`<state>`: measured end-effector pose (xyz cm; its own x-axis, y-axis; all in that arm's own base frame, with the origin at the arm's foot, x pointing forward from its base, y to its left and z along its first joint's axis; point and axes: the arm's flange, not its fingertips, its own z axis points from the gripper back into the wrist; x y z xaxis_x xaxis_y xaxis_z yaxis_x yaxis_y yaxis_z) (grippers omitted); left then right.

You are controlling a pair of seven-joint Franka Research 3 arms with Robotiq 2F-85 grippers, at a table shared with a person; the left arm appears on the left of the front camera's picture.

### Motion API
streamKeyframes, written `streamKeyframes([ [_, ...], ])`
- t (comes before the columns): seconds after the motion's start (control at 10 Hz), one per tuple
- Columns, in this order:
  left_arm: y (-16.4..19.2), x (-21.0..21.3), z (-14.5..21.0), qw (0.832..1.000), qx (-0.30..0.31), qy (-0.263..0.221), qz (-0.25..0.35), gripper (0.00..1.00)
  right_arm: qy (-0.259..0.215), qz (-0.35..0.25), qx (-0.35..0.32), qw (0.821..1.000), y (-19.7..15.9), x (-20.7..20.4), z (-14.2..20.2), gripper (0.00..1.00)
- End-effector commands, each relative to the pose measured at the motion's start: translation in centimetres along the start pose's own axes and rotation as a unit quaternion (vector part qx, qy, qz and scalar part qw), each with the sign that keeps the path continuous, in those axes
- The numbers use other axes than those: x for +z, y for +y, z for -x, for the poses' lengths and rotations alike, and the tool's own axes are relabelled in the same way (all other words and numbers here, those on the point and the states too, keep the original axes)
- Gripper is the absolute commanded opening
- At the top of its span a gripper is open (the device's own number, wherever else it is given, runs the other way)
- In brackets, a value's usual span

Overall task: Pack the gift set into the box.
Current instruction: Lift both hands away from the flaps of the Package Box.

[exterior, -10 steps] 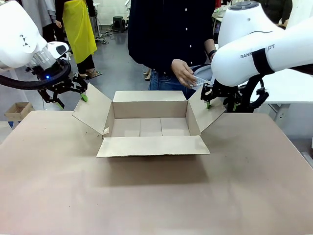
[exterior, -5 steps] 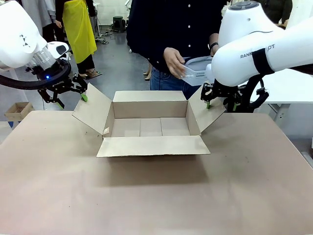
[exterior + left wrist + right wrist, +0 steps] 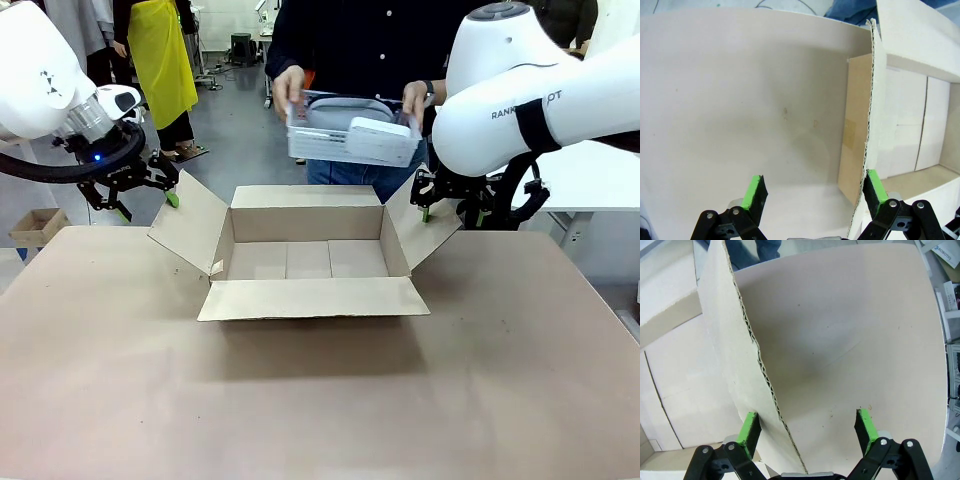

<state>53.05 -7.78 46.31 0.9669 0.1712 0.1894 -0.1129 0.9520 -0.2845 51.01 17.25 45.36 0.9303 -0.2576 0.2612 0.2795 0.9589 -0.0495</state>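
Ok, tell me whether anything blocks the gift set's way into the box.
Nothing visible does. The person holds the gift set up past the box's far side; its flaps are spread outward and its inside is bare.

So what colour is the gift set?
The gift set is grey and white, clearest in the front view.

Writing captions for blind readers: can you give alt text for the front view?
A person holds the gift set up behind the open, empty box on the table. The left gripper and right gripper hover open at the box's outspread side flaps.
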Motion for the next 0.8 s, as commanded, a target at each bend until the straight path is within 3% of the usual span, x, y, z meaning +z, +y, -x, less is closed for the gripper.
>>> streamKeyframes([
  [0.0, -0.04, 0.2, 0.0, 1.0, 0.006, -0.004, -0.006, 1.0, -0.008, 0.012, -0.008, 1.0, 0.14, 0.19, -0.07, 1.0],
  [0.7, -0.04, 0.2, 0.0, 1.0, 0.006, -0.004, -0.006, 1.0, -0.008, 0.012, -0.008, 1.0, 0.14, 0.19, -0.07, 1.0],
])
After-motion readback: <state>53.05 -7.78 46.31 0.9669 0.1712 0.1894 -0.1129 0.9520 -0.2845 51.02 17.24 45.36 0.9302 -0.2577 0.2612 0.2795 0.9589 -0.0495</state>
